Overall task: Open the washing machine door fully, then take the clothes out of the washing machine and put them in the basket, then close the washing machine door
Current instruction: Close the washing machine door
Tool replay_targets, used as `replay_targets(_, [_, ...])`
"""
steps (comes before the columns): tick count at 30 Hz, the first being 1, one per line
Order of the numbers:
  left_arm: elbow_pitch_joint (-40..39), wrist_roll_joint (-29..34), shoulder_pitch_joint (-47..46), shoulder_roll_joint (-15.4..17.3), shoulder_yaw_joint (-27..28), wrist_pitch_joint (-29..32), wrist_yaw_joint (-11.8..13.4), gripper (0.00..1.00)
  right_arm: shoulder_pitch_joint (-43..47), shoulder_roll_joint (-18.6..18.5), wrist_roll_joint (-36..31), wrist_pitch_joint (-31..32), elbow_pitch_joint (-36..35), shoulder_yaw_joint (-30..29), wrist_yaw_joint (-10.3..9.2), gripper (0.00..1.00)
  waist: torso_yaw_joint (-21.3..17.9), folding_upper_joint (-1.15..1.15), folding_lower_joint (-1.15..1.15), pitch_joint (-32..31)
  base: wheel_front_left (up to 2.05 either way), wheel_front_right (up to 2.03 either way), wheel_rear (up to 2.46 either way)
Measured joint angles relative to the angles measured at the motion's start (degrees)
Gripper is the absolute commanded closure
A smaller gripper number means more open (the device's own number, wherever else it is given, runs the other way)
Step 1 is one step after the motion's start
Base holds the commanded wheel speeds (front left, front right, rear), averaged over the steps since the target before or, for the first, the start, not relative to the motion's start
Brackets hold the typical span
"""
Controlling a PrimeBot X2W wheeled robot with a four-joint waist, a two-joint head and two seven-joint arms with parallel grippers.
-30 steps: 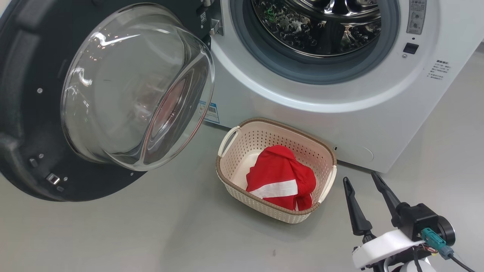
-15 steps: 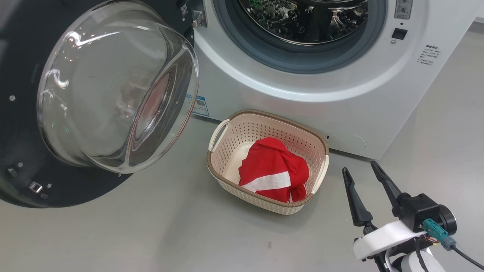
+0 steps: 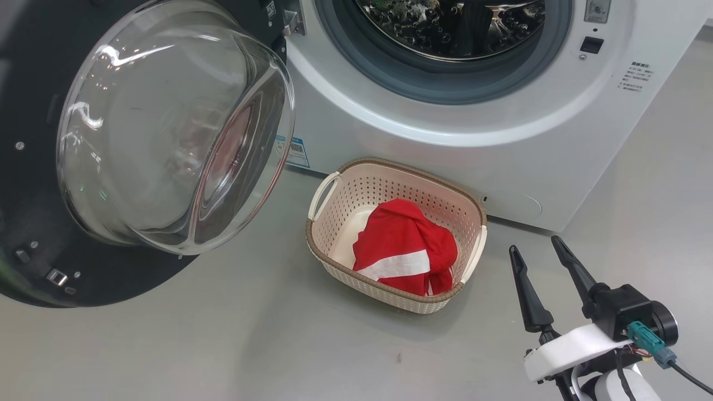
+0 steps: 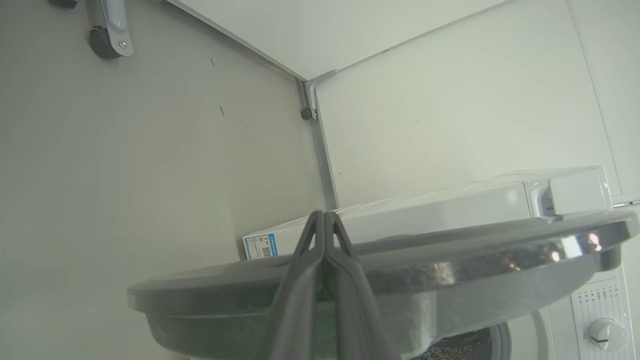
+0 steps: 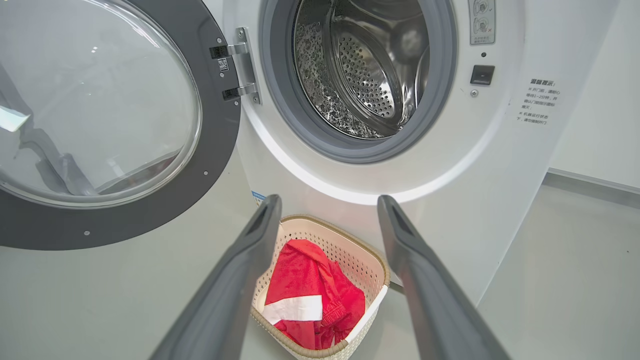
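The washing machine (image 3: pixel 445 150) stands with its steel drum (image 5: pixel 370 75) showing no cloth inside. Its door (image 3: pixel 172 128) hangs swung out to the left, glass bowl towards me. On the floor in front sits the cream basket (image 3: pixel 384 192) with the red, white-striped clothes (image 3: pixel 404 250) inside. My right gripper (image 3: pixel 533 245) is open and holds nothing, low to the right of the basket. In its wrist view the right gripper (image 5: pixel 328 200) frames the basket (image 5: pixel 372 262) and clothes (image 5: pixel 300 290). My left gripper (image 4: pixel 324 214) is shut with nothing in it, lying against the door's grey outer rim (image 4: pixel 450 260).
Grey floor spreads around the basket and to the machine's right. A white wall (image 5: pixel 595 125) stands right of the machine. In the left wrist view a caster wheel (image 4: pixel 102 42) rests on the floor, and the control knob (image 4: pixel 607 335) shows at the lower right.
The head view has shifted a little, so the camera moved. Door, basket and clothes keep their places relative to each other; both grippers keep their states.
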Motion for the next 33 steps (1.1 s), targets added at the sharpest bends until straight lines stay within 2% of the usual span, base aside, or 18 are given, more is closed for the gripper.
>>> replay_targets(16, [1.19, -6.33, 0.16, -0.08, -1.67, 10.16, -5.93, 1.00, -0.14, -0.08, 0.10, 0.01, 0.01, -0.11, 0.01, 0.00, 1.04, 0.00, 0.00, -0.11, 0.00, 0.00, 0.00])
replay_targets(33, [-2.81, -10.21, 3.45, -2.43, -3.60, 18.46, -8.49, 1.00, -0.14, 0.13, 0.19, -0.01, 0.11, -0.04, -0.01, 0.00, 0.58, 0.00, 0.00, -0.40, 0.00, 0.00, 0.00])
